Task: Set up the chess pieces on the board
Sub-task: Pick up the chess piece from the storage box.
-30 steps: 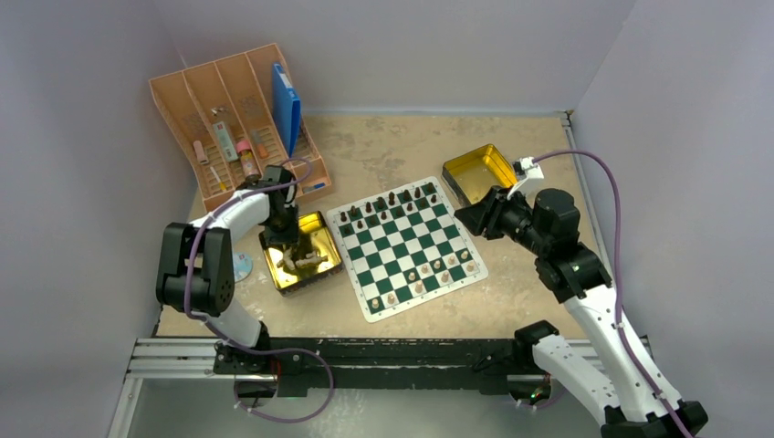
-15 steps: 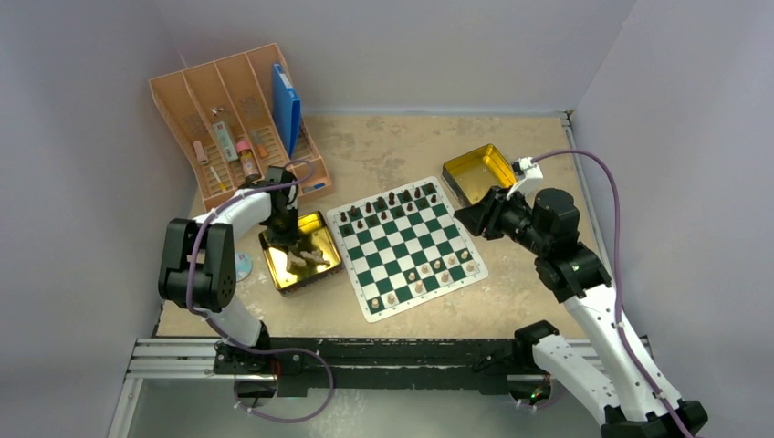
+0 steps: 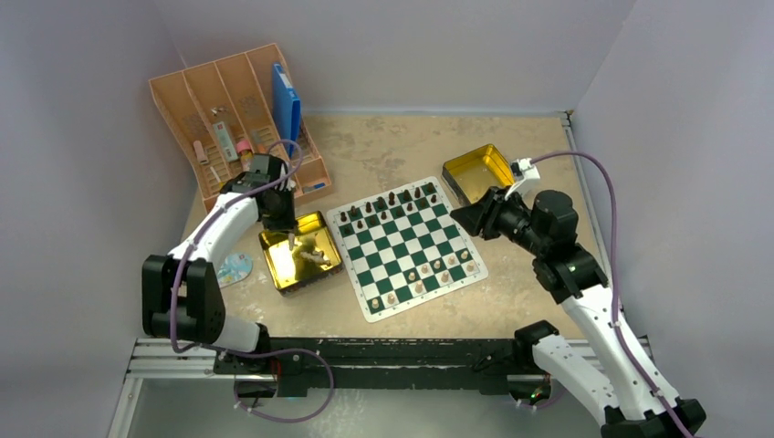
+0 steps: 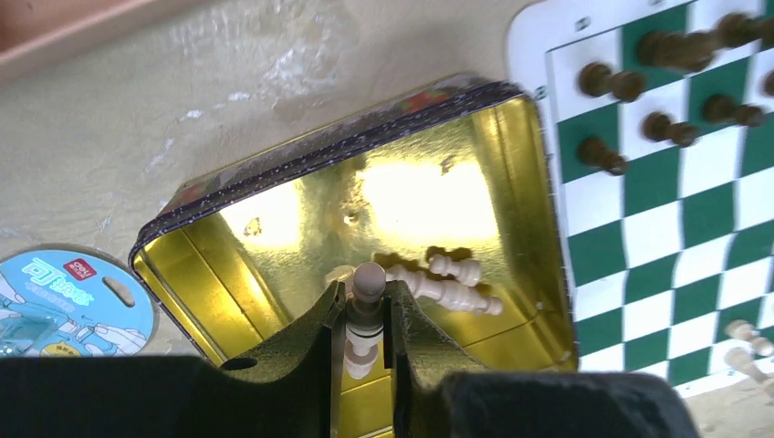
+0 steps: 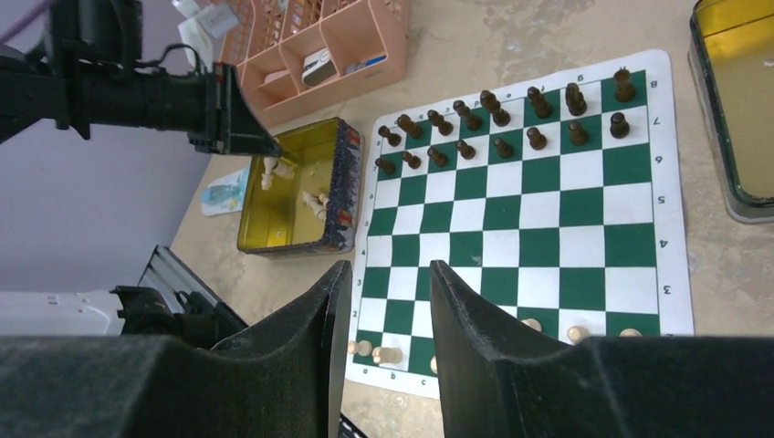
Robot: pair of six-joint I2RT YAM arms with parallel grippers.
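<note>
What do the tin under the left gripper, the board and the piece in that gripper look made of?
The tin: thin metal, glossy gold inside, given its mirror-like glare. The board: a soft printed mat, perhaps vinyl; its lines ripple. The piece in the left gripper: pale and matte, wood or plastic; cannot tell.

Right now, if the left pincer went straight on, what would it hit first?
Likely the gold tin, near the pale pieces lying inside; the piece the left pincer holds would touch first.
</note>
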